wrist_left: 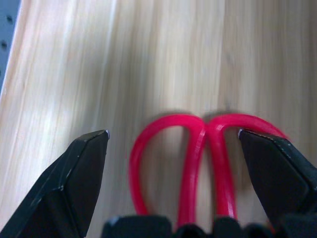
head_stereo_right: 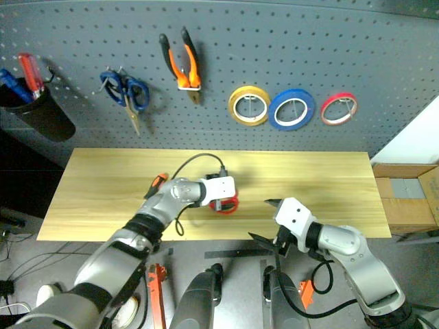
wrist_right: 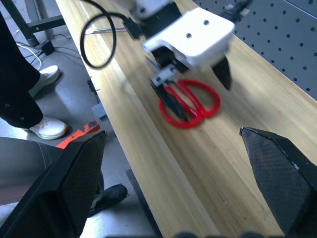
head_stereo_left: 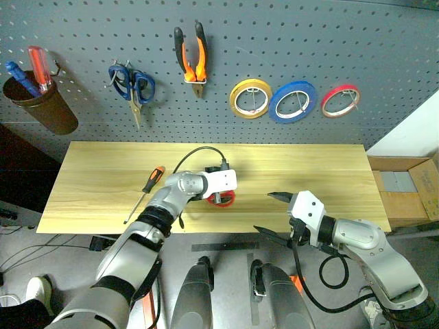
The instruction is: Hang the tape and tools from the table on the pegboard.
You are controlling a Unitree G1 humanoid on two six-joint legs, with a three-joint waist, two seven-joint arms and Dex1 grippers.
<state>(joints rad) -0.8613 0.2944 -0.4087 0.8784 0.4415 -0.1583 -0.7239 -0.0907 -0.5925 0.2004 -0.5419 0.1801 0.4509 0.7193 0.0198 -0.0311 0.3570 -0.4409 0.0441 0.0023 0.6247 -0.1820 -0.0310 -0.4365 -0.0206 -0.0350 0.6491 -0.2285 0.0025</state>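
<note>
Red-handled scissors [head_stereo_left: 224, 200] lie on the light wooden table [head_stereo_left: 309, 171] near its middle. My left gripper [wrist_left: 172, 135] is open right over them, one black finger on each side of the two handle loops [wrist_left: 198, 158]; the blades are hidden under it. An orange-and-black screwdriver [head_stereo_left: 145, 190] lies on the table to the left. On the dark pegboard [head_stereo_left: 274, 41] hang the orange-and-black pliers [head_stereo_left: 191, 58] and the blue tape [head_stereo_left: 293, 101]. My right gripper [head_stereo_left: 266, 212] is open and empty, at the table's front edge, right of the scissors.
Also on the pegboard: a yellow roll [head_stereo_left: 250, 98], a red roll [head_stereo_left: 340, 100], blue-handled scissors [head_stereo_left: 132, 86] and a brown cup [head_stereo_left: 41, 103] with screwdrivers. A cardboard box [head_stereo_left: 405, 188] stands right of the table. A person's shoes [wrist_right: 47, 128] are on the floor by the table.
</note>
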